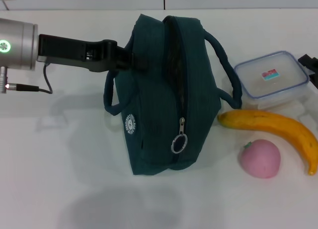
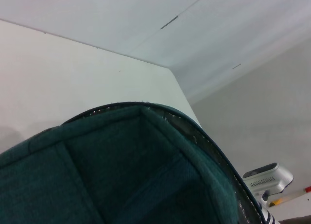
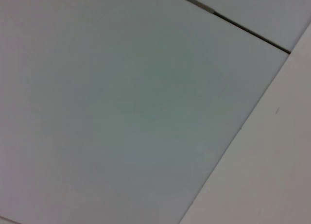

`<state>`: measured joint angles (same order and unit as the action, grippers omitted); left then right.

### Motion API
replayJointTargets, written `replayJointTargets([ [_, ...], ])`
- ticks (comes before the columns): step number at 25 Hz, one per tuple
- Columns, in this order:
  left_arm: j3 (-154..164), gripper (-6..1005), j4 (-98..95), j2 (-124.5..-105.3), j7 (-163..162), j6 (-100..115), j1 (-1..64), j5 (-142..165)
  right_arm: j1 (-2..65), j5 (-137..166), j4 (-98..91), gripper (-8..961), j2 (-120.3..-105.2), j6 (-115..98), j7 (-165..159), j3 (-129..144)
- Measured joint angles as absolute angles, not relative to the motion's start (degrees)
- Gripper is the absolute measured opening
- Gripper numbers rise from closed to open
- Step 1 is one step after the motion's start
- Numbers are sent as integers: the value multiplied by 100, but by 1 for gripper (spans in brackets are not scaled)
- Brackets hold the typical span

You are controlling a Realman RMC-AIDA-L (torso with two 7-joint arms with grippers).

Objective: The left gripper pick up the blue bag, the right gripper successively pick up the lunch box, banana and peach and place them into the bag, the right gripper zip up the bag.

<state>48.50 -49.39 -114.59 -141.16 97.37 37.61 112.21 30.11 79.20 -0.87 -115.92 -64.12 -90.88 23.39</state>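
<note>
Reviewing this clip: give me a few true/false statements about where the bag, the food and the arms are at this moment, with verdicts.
1. The left gripper is at the bag's side by a handle. True.
2. The banana is inside the bag. False: it lies on the table beside it.
3. The peach sits by the banana. True.
4. The lunch box has its lid off. False: the lid is on.
5. The right gripper holds the peach. False: nothing touches the peach.
</note>
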Motion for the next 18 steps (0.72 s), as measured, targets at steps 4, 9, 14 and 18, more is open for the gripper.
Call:
replayJointTargets([
  [4, 4859, 42, -4939, -11477, -14067, 9738, 3761, 11219, 3032, 7918, -87, 143, -11587, -6483, -9088, 2330],
  [9, 4847, 42, -4939, -11479, -14013, 9739, 3761, 11216, 3043, 7917, -88, 107, -11584, -6527, -9128, 2302],
  [14, 4836, 42, -4939, -11482, -14011, 9739, 3762, 11214, 3018, 7917, -88, 98, -11589, -6621, -9547, 2295],
  [18, 4834, 42, -4939, -11498, -14010, 9739, 3778, 11207, 3010, 7917, -54, 96, -11596, -6648, -9974, 2293],
])
